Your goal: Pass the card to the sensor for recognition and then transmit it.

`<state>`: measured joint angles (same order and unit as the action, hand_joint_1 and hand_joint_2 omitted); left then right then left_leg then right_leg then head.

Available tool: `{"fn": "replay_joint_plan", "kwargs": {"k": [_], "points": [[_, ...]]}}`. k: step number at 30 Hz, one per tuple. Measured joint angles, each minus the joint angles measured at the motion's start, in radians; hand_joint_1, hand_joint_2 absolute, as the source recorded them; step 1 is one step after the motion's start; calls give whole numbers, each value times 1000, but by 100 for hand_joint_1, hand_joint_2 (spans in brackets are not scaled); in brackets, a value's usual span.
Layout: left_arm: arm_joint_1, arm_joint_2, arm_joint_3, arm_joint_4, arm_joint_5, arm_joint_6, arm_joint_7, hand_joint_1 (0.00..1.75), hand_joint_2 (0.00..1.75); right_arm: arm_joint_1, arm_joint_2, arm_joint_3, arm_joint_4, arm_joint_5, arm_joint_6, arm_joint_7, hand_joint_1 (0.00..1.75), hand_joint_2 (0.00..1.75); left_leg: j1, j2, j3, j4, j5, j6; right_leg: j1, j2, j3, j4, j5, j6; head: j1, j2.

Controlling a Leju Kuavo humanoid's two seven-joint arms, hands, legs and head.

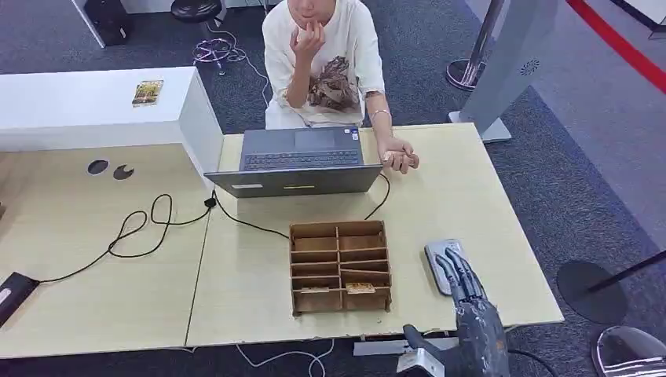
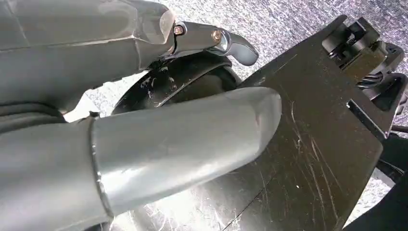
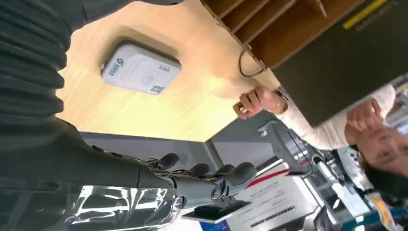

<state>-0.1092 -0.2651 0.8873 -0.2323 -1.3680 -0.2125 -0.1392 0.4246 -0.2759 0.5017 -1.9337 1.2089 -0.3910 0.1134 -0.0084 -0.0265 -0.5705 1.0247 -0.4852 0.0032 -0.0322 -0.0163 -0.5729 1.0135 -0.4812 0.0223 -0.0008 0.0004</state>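
The right hand [image 1: 463, 276] hovered empty, fingers extended, over the grey sensor [image 1: 440, 259]. At nine o'clock stood the wooden organizer [image 1: 339, 265], cards [image 1: 360, 287] in its near compartments. Beyond, at twelve, a laptop [image 1: 297, 161] and a seated person [image 1: 322, 63]. Left hand [image 2: 144, 139]: grasp indeterminable.

The table [image 1: 471, 204] is pale wood-toned, and on it the box [image 1: 340, 267] is a darker brown with a card [image 1: 360, 288] that seems yellowish-brown in its front right slot, too small to tell more. Behind the box the laptop [image 1: 298, 161] is dark grey with a black cable [image 1: 141, 228] trailing left; right of the box the sensor [image 1: 437, 259] is light grey, white with blue marks in the right wrist view. The right hand [image 1: 463, 279] above the sensor is dark grey, the person's shirt [image 1: 345, 47] is cream with a brown print, and the floor [image 1: 565, 157] is dark grey carpet with a red barrier belt stretched above it.
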Motion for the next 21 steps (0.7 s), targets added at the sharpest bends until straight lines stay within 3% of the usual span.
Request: {"fn": "replay_joint_plan", "kwargs": {"k": [4, 10, 21], "points": [[0, 0, 0, 0, -6, 0, 0, 0, 0, -24, -43, 67, 13, 60, 24, 77, 0, 175, 0, 0, 0, 0, 0, 0, 0, 0, 0, 0, 0, 0, 0, 0], [-1, -2, 0, 0, -24, 0, 3, 0, 0, -88, -51, 143, 74, 170, 42, 141, 0, 175, 0, 0, 0, 0, 0, 0, 0, 0, 0, 0, 0, 0, 0, 0], [-3, -5, 0, 0, -39, -1, 7, 0, 0, -203, 12, 216, 217, 356, 77, 255, 0, 175, 0, 1, 0, 0, 0, 0, 0, 1, 0, 0, 0, 0, 0, 0]]}}
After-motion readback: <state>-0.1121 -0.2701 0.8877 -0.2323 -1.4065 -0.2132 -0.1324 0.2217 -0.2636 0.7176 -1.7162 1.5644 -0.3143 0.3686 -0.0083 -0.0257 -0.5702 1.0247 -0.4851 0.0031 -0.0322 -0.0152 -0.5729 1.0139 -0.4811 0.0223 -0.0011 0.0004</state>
